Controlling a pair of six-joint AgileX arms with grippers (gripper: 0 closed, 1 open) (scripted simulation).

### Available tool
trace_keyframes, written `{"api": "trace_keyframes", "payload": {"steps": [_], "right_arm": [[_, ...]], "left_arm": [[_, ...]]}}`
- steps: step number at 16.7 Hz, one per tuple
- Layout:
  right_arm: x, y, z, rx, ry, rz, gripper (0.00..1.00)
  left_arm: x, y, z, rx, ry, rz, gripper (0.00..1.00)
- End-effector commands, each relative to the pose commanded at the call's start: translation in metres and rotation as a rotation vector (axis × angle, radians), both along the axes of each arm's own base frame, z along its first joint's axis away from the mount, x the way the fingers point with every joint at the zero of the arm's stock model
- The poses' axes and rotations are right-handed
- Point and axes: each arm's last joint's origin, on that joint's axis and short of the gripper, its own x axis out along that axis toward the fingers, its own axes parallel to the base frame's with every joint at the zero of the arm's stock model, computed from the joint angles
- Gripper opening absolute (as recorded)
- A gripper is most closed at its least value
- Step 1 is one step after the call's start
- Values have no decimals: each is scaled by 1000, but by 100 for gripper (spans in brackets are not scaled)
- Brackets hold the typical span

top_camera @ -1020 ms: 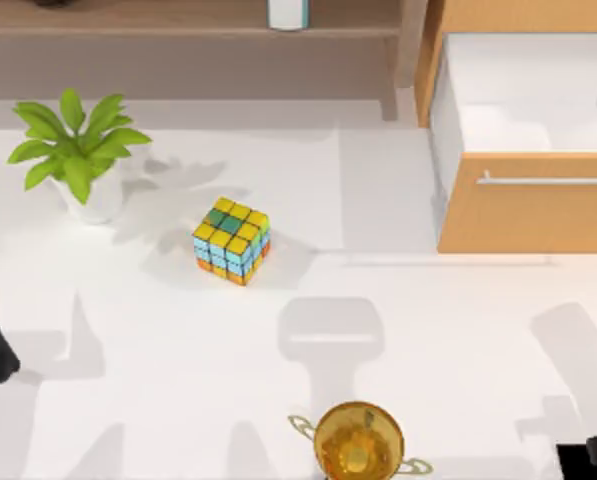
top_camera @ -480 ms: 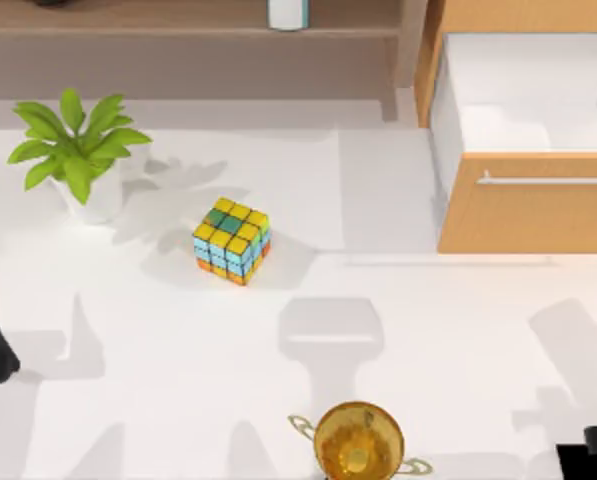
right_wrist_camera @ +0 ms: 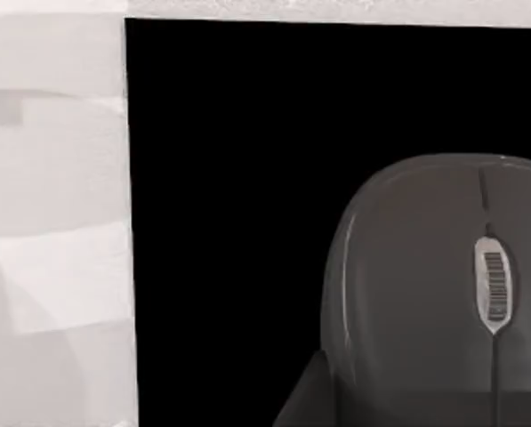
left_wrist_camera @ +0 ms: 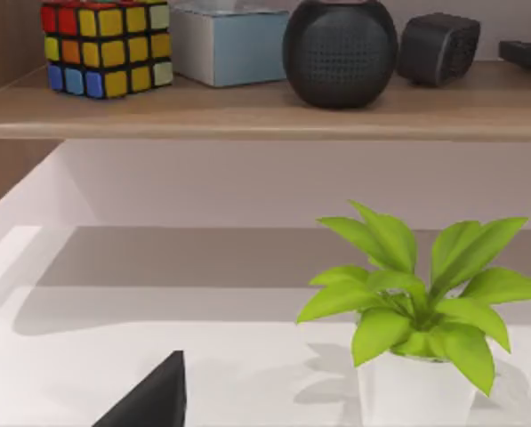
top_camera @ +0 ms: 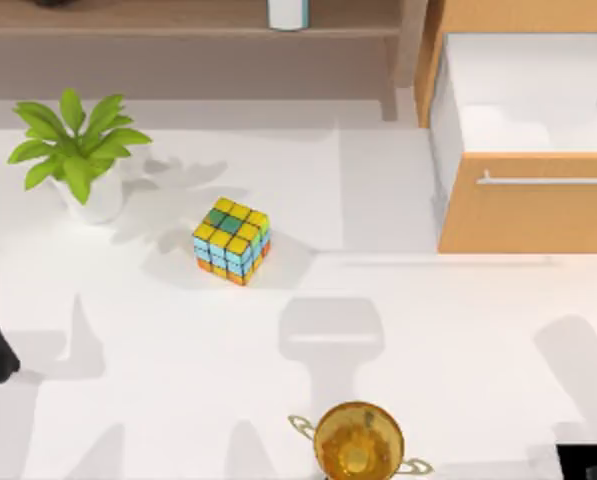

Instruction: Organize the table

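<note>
Several loose things sit on the white table (top_camera: 178,400), which spreads out from the open drawer cabinet (top_camera: 523,205). Left of that cabinet you have a potted plant (top_camera: 78,150), likely light and tippy, then a puzzle cube (top_camera: 231,241), rigid; grip its flat sides. Below the cabinet, you hold the computer mouse (right_wrist_camera: 443,294), smooth, across its flanks. You cannot tell the left pincer's state.

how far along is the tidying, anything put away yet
Barely started, by the look of it. The drawer stands open with nothing visible inside. On the table, the cube, plant and golden trophy sit loose. The right wrist view looks down on a mouse held in the gripper over a black mat.
</note>
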Motion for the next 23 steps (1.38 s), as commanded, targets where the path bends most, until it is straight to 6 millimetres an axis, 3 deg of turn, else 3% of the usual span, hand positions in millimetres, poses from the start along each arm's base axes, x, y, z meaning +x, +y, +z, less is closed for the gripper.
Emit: {"api": "trace_keyframes", "payload": {"steps": [5, 18, 23], "right_arm": [[-1, 0, -2, -5, 13, 0, 0], [-1, 0, -2, -5, 13, 0, 98], [-1, 0, -2, -5, 13, 0, 100]], "left_arm": [[0, 0, 0, 0, 0, 0, 100], [0, 0, 0, 0, 0, 0, 100], [0, 0, 0, 0, 0, 0, 100]]}}
